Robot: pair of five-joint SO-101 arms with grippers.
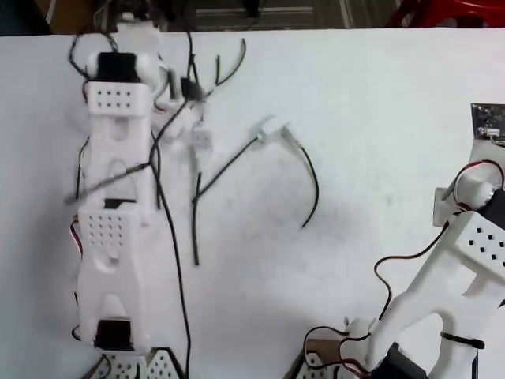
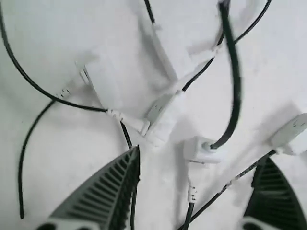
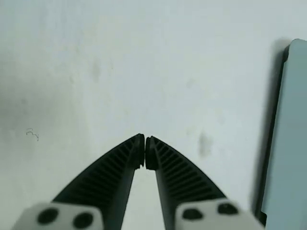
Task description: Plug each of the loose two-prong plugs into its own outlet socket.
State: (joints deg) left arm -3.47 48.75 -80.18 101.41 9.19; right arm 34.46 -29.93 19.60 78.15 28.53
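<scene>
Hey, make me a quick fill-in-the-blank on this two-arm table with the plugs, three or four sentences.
1. The right gripper is ___, with nothing between its fingertips.
2. The left gripper is ___ over a white plug.
3. The loose cables are ___ in colour.
4. They lie on a ___ table.
Missing words: shut; open; black; white.
</scene>
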